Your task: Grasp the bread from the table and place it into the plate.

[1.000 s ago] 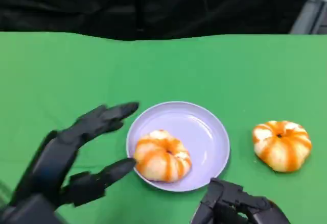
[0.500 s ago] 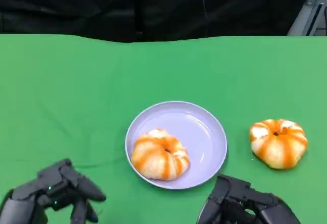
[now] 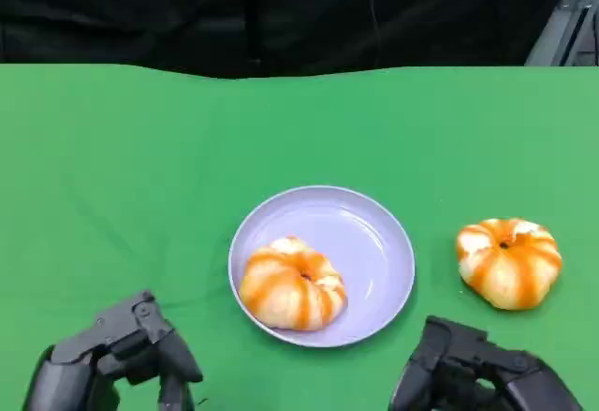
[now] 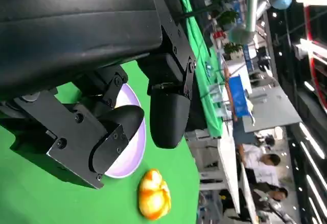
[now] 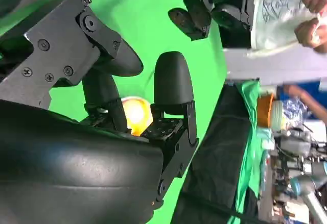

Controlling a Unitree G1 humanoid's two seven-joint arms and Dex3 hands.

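A round orange-striped bread [image 3: 293, 283] lies in the lavender plate [image 3: 374, 242] at the table's middle. A second, alike bread [image 3: 508, 262] sits on the green cloth to the right of the plate. My left hand [image 3: 122, 359] hangs at the near left, fingers curled in, holding nothing. At the near right my right hand [image 3: 477, 374] is also curled and holds nothing, just short of the second bread. The left wrist view shows my left hand [image 4: 117, 127] before the plate [image 4: 134, 152], with the loose bread [image 4: 153, 194] beyond. A bread [image 5: 135, 114] shows beyond my right hand's fingers [image 5: 171, 81].
Green cloth [image 3: 140, 149] covers the table, with a black backdrop [image 3: 281, 8] behind its far edge. In the right wrist view my left hand [image 5: 204, 4] lies across the cloth and a person's hands [image 5: 311, 4] show beside the table. Cluttered tables and people [image 4: 255, 157] stand far off.
My left hand has drawn back from the bread in the plate to the near left and curled its fingers in. My right hand has slid a little to the right.
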